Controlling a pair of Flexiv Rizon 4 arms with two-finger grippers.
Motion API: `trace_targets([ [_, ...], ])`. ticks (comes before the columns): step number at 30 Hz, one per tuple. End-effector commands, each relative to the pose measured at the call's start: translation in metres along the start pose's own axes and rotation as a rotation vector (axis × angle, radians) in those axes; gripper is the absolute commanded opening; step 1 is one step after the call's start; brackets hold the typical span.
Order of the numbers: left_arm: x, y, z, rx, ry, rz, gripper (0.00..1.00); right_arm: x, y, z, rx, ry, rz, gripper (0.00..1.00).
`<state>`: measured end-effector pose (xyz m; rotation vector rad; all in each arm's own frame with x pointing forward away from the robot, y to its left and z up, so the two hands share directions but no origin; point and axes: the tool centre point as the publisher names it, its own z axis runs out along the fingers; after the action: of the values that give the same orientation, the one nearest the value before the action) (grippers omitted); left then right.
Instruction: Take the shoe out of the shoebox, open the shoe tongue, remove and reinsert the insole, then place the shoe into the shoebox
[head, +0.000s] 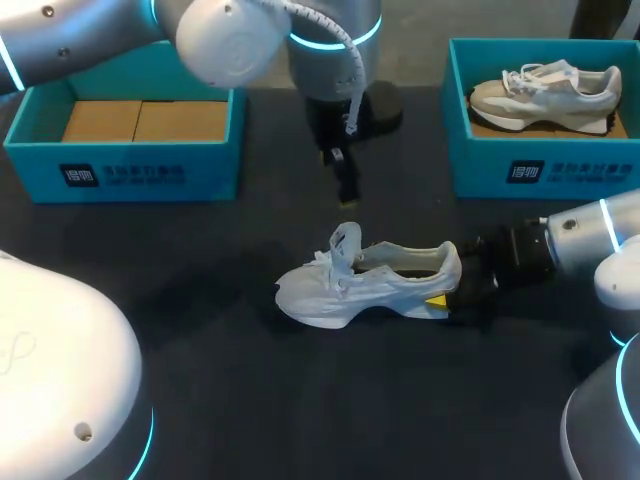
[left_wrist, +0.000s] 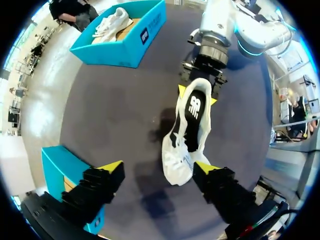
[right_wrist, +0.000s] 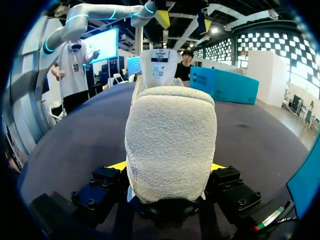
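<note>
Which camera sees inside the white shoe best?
The left wrist view: it looks down into the shoe, showing the dark insole. The head view shows its side; the right wrist view only its heel.

Quick headcount, nothing fancy. Two shoes: the white shoe (head: 365, 285) mid-bench and the grey shoe (head: 545, 92) sitting in a box. Two teal boxes: the left box (head: 130, 165) at the far left corner of the bench (head: 250, 400), the right box (head: 530, 170) at the far right corner. Two arms, left arm (head: 80, 40) and right arm (head: 580, 240), so two claws as well: left claw (head: 343, 175), right claw (head: 447, 287). One bench.
</note>
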<state>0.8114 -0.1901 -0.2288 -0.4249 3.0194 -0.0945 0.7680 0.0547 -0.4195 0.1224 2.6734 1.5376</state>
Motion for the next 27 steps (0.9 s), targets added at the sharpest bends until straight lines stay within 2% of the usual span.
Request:
trace_targets([
  [1,-0.004,-0.001,0.002,0.000,0.008,0.012,0.00,0.001,0.000,0.003,0.007,-0.001,0.001,0.00],
  [7,0.004,-0.012,0.008,0.009,0.026,0.056,0.00,0.001,0.000,0.003,0.007,-0.001,0.001,0.00],
  [13,0.029,-0.028,0.019,0.029,0.050,0.124,0.00,0.001,0.000,0.003,0.007,-0.001,0.001,0.00],
  [27,0.077,-0.054,0.066,0.035,0.079,0.247,0.00,0.001,0.000,0.003,0.007,-0.001,0.001,0.00],
])
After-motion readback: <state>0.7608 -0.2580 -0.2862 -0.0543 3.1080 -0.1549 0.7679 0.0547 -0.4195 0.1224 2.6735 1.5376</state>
